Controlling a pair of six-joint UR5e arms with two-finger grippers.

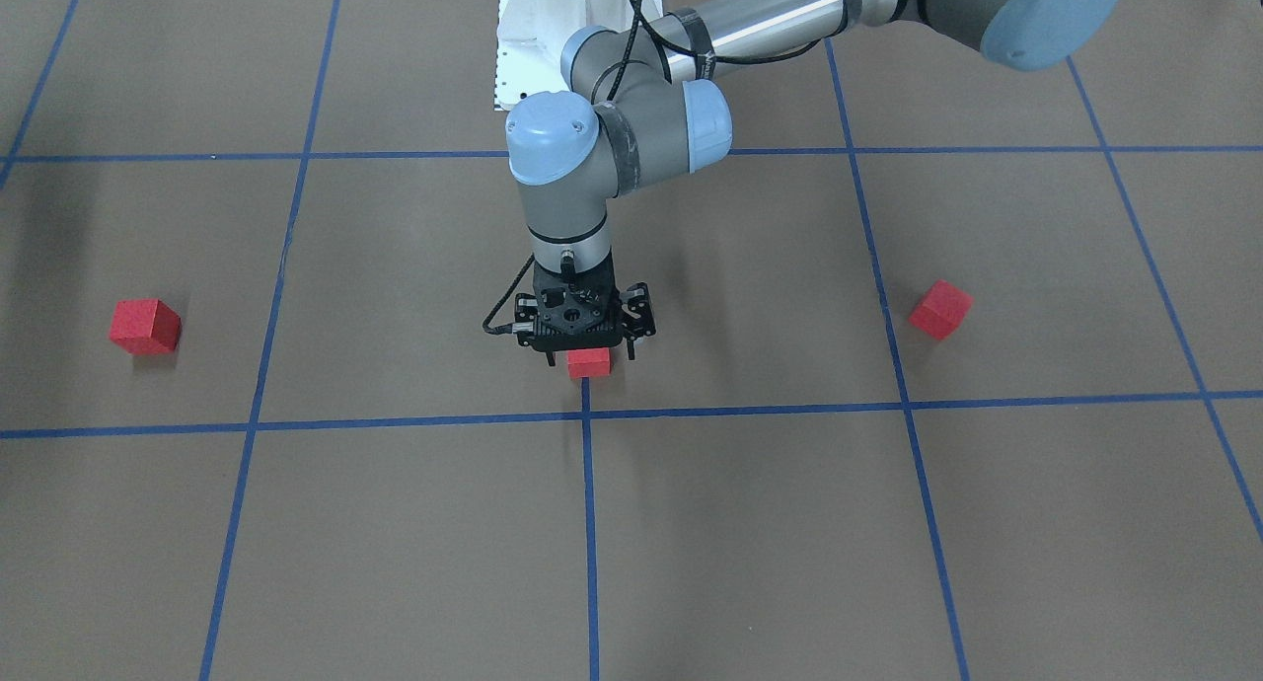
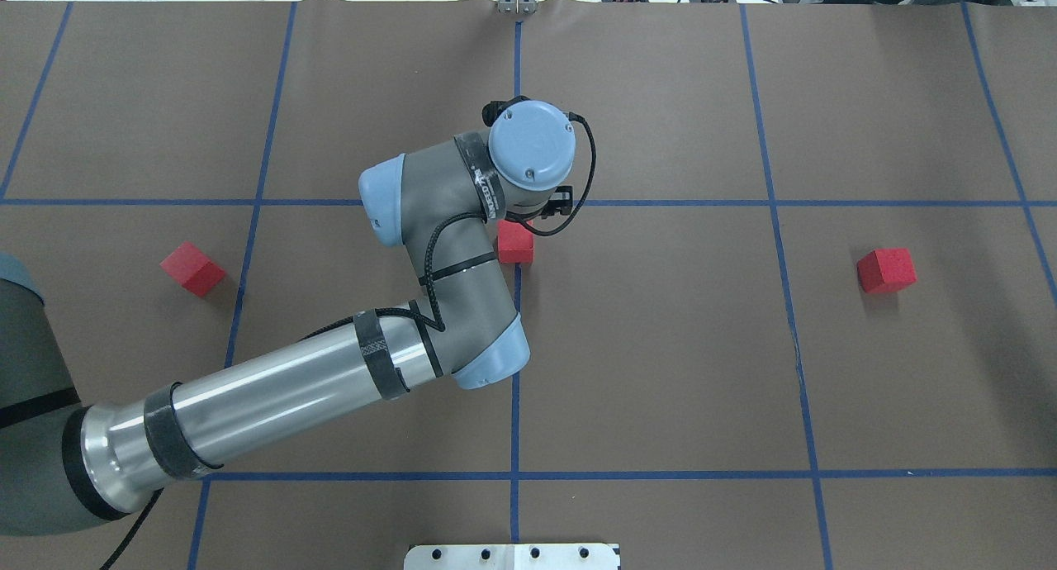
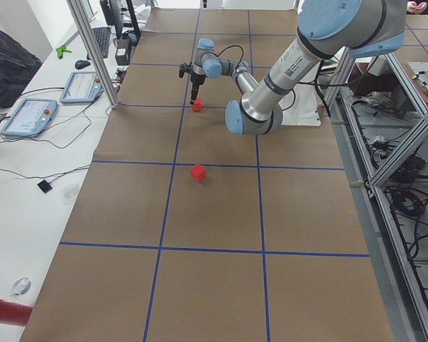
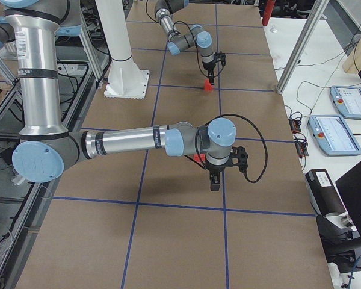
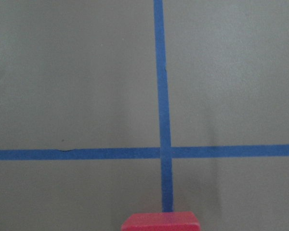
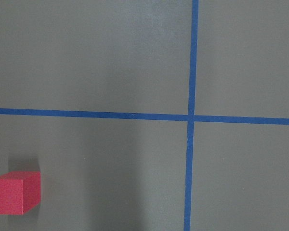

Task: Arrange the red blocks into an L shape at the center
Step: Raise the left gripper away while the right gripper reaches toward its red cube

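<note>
1. The brown paper-covered table (image 2: 661,363) carries a grid of blue tape lines (image 2: 768,99).
2. The grey-and-silver left arm (image 2: 281,392) reaches in from the robot's left to the middle of the grid, with its wrist pointing down at a slight tilt.
3. The grey-and-silver right arm (image 4: 126,143), seen from the table's right end, stretches out over the paper with its wrist also pointing down.
4. The black two-finger left gripper (image 1: 589,351) hangs over the middle small matte red cube (image 1: 589,364). Its fingertips are spread wider than the cube, one on each side and clear of it, so it grips nothing.
5. The black right gripper (image 4: 214,182) hangs high above the table, out past the right-side matte red cube (image 2: 885,271). I cannot tell whether its fingers are spread or closed.
6. The middle cube rests on a tape line, just on the robot's side of the center crossing (image 1: 586,416).
7. The left-side matte red cube (image 2: 191,268) sits well apart, in the square on the robot's left. The right-side cube lies well apart on the opposite side.
</note>
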